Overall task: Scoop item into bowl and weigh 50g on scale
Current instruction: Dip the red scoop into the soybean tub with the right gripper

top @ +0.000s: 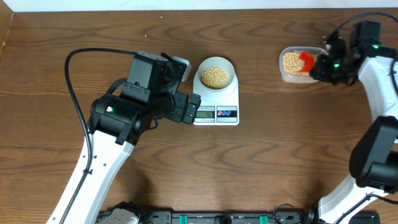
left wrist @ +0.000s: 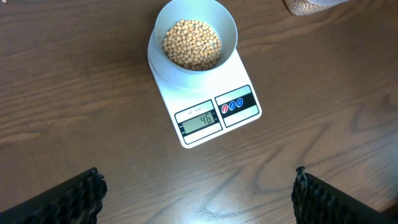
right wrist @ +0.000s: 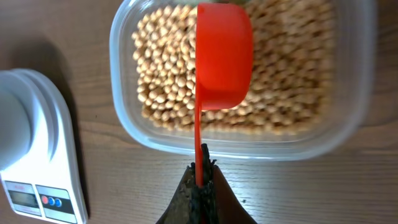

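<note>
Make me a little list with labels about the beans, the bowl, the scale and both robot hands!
bowl: on the scale, holding beans
display: looks like 46
tub: clear, apart from the scale, more beans inside
right hand: shut on the red scoop handle, scoop over the tub
left hand: open, holding nothing, by the scale's front

On the table [top: 261,162], the bowl [top: 201,66] stands on the rear half of the scale [top: 217,114], with soybeans [top: 215,76] in it. The left gripper [top: 191,109] is just left of the scale's front edge. Well to the right lies a plastic tub [top: 283,73] holding more soybeans [top: 290,62]. A scoop [top: 305,61] rests in the tub, its handle pinched in the right gripper [top: 323,65] at the tub's right side.
</note>
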